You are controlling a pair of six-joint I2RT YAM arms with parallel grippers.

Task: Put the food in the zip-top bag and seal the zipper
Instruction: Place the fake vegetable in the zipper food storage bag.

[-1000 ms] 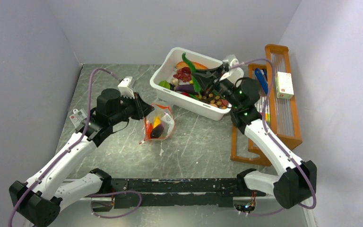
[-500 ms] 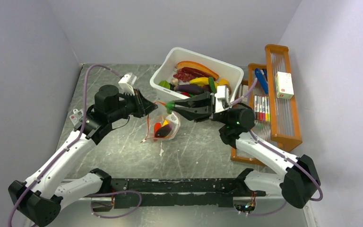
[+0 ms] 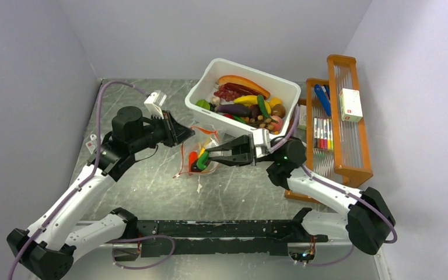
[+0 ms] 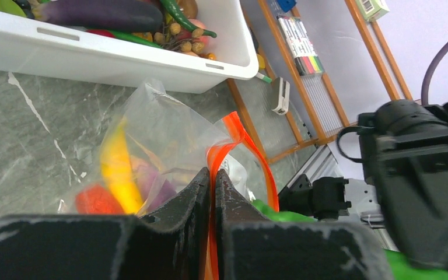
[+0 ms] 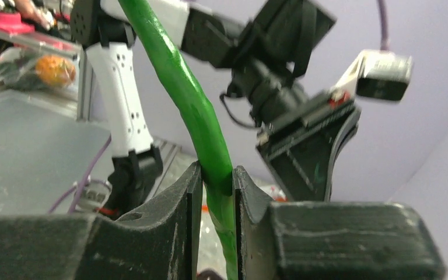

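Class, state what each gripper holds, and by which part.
Left gripper pinches the zip-top bag's zipper strip. Right gripper clamps a long green toy vegetable partway along its length.

The left gripper (image 4: 211,178) hides the lower edge of the bag (image 4: 169,125) in its own wrist view, and the zipper (image 4: 236,134) stays in sight between the closed jaws. Through the crinkled plastic the food (image 4: 116,169) inside the bag is a blur of yellow, red and purple; the kinds cannot be told. Right of the bag, the green toy (image 4: 271,211) shows only as a sliver. In the right wrist view that toy runs off the top edge, and its lower part runs on to the bottom edge between the jaws of the right gripper (image 5: 217,169), clamped on it. From above, whether the toy's tip is inside the bag's mouth or over it cannot be told. Beyond the bag, the tub (image 4: 122,61) is cut off by the left wrist picture's top and left edges.
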